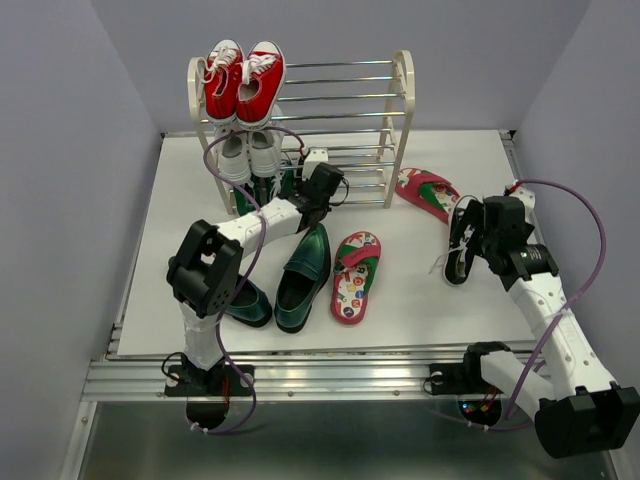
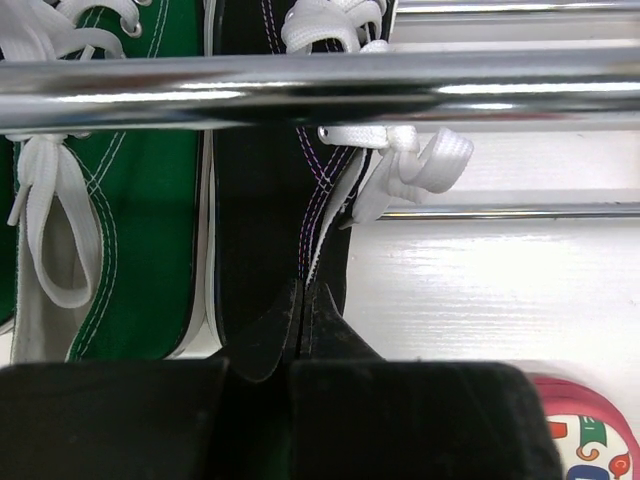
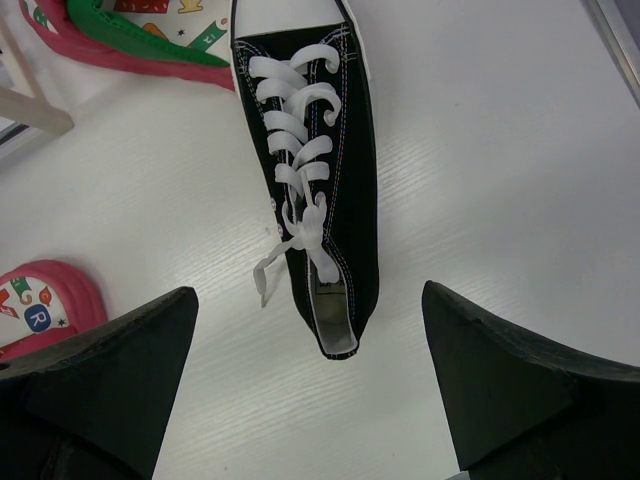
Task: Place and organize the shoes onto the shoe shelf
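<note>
The loose black sneaker (image 3: 315, 190) lies on the desk (image 3: 500, 150) straight ahead of the right end effector (image 3: 308, 295), which gapes open. The heel is nearest and the toe points away (this arm is far nearer). The left end effector (image 2: 303, 305) pinches the second black sneaker (image 2: 260, 230) by the heel inside the shoe shelf (image 1: 405, 110), beside a green sneaker (image 2: 140, 220).

Left arm (image 1: 262, 220) reaches way forward from a raised elbow, and the left end effector (image 2: 305, 312) is pinched tight on a black sneaker (image 2: 262, 210). Right arm (image 1: 560, 322) leans inward, wrist tipped down, with the right end effector (image 3: 308, 295) spread wide and gripping nothing.
</note>
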### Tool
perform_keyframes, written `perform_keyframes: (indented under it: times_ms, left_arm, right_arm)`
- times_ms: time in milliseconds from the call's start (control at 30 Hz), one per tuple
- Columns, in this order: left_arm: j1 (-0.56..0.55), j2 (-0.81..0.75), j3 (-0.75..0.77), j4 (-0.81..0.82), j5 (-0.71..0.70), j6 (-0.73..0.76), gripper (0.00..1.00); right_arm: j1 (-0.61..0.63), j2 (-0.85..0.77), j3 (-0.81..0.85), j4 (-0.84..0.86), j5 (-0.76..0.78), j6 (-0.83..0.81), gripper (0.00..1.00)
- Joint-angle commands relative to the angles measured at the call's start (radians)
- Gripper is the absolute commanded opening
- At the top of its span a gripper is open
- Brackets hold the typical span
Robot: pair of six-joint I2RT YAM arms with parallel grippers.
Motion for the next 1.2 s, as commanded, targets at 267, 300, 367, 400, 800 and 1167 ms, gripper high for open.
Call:
perform_keyframes:
  times_ms: [267,300,367,400,800,1167]
  left_arm:
    - [0.026,-0.032,0.06,0.05,0.06,-0.128,0.0]
    - [0.029,-0.034,0.052,0.054,0.066,-0.134,0.0]
    - [0.037,-0.031,0.04,0.058,0.068,-0.148,0.0]
    - [0.037,-0.029,0.039,0.054,0.063,-0.149,0.0]
    - [0.037,-0.09,0.037,-0.034,0.006,-0.154,0.67]
    - [-0.027,-0.313,-0.052,-0.096,0.011,-0.105,0.95]
  right_arm:
    - [-0.001,-0.017,0.011,0.031,0.017,-0.001,1.0]
    - [-0.001,-0.017,0.011,0.03,0.017,-0.001,1.0]
    - [-0.001,-0.014,0.011,0.031,0.02,-0.003,1.0]
    - [-0.001,-0.013,0.011,0.031,0.019,-0.003,1.0]
    - [-0.001,-0.023,0.01,0.031,0.011,0.006,1.0]
    - [-0.001,-0.029,-0.001,-0.033,0.003,0.117,1.0]
